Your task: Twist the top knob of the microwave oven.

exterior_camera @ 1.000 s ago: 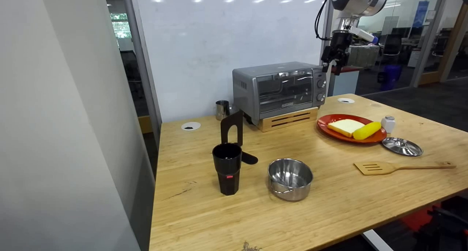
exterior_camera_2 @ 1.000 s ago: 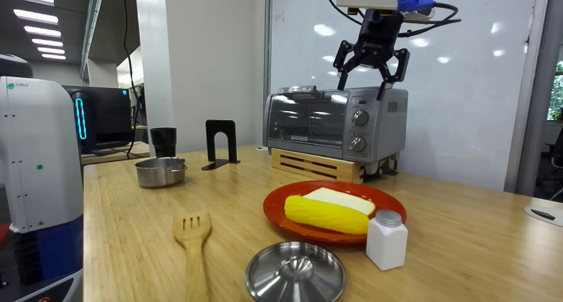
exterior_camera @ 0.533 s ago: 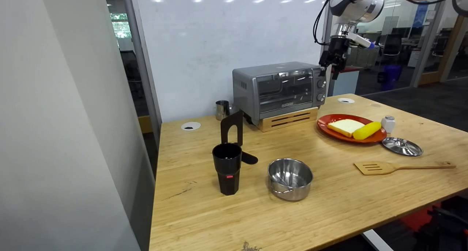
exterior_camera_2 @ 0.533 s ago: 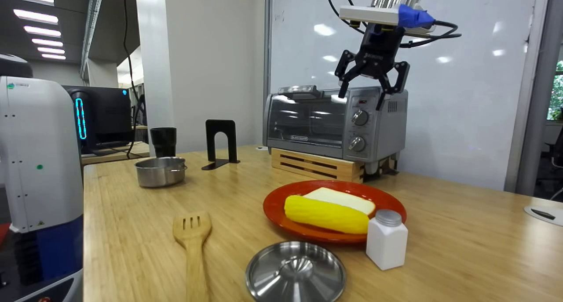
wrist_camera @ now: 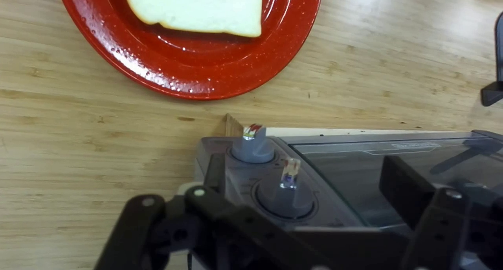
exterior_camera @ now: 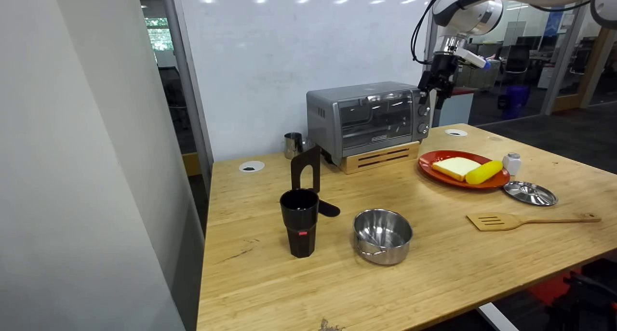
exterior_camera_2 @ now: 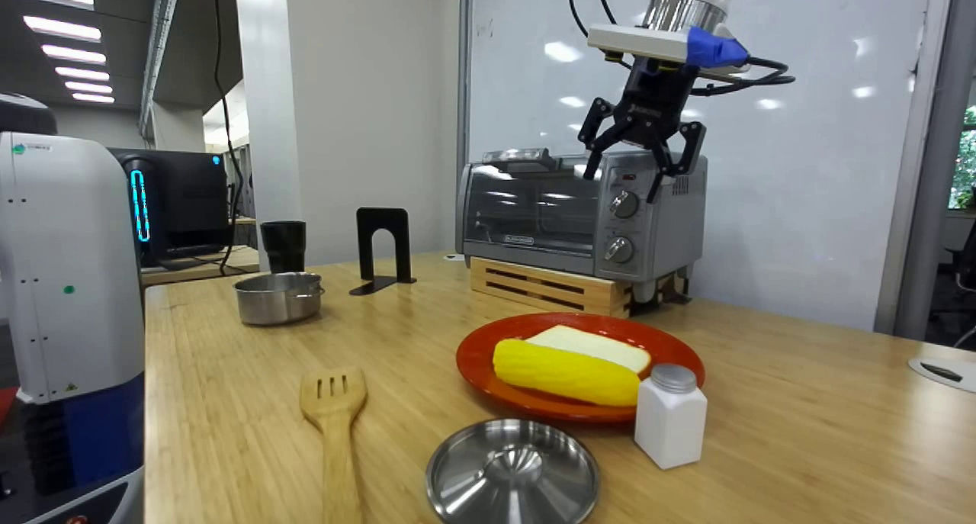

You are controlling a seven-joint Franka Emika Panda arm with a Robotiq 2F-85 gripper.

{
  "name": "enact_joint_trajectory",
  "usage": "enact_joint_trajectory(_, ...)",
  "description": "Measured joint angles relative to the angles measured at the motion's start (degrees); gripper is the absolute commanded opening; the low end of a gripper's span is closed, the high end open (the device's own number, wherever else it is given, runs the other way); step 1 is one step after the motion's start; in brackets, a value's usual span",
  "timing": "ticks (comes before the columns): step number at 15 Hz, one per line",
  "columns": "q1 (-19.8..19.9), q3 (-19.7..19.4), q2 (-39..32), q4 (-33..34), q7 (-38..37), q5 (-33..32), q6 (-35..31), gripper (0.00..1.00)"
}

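The pale wooden desk (exterior_camera_2: pixel 229 402) stretches through both exterior views. Near its back, the grey toaster oven (exterior_camera_2: pixel 534 211) stands on a slatted wooden stand (exterior_camera_2: pixel 534 278); in front of that sits a red plate (exterior_camera_2: pixel 473 364) with a slice of bread (exterior_camera_2: pixel 591 347) and a yellow, cob-shaped piece (exterior_camera_2: pixel 564 371). The black pincer (exterior_camera_2: pixel 623 181) hangs before the oven's control panel (exterior_camera_2: pixel 627 229), its fingers (wrist_camera: pixel 404 191) spread well apart. The top knob (exterior_camera_2: pixel 624 204) is on that panel, just above the lower knob (exterior_camera_2: pixel 618 250); the wrist view shows it between the fingers, apart from both.
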State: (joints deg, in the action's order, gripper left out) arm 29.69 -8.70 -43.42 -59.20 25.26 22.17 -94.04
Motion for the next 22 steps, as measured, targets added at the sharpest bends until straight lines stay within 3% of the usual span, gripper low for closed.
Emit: enact_joint_trajectory(22,1.7,0.2,-2.2,0.3,0.0,4.6,-0.1,1.0)
